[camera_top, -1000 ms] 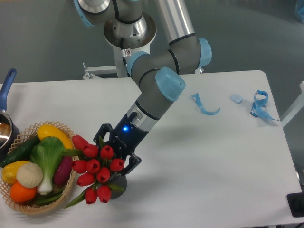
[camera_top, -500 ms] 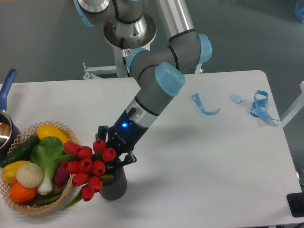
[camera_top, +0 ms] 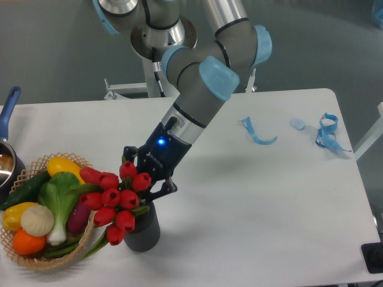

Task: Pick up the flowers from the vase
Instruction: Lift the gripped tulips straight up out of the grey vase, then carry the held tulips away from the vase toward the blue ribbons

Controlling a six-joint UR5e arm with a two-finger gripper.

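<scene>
The flowers [camera_top: 114, 196], a bunch of red closed tulip buds with green leaves, hang over the table's front left, tilted towards the basket. Their lower ends still reach the mouth of the vase [camera_top: 142, 232], a short dark grey ribbed cylinder that stands upright just below them. My gripper [camera_top: 148, 181] comes down from the upper right and is shut on the flowers just behind the buds. The stems are hidden by the buds and the fingers.
A wicker basket [camera_top: 60, 261] of colourful vegetables stands right beside the flowers on the left. A blue-handled pot [camera_top: 8, 128] sits at the far left edge. Blue ribbon scraps [camera_top: 257, 134] and a blue strap [camera_top: 328, 133] lie at the back right.
The gripper has risen with the flowers. The bunch has lifted partly out of the vase, so the vase's ribbed body now shows below the buds.
</scene>
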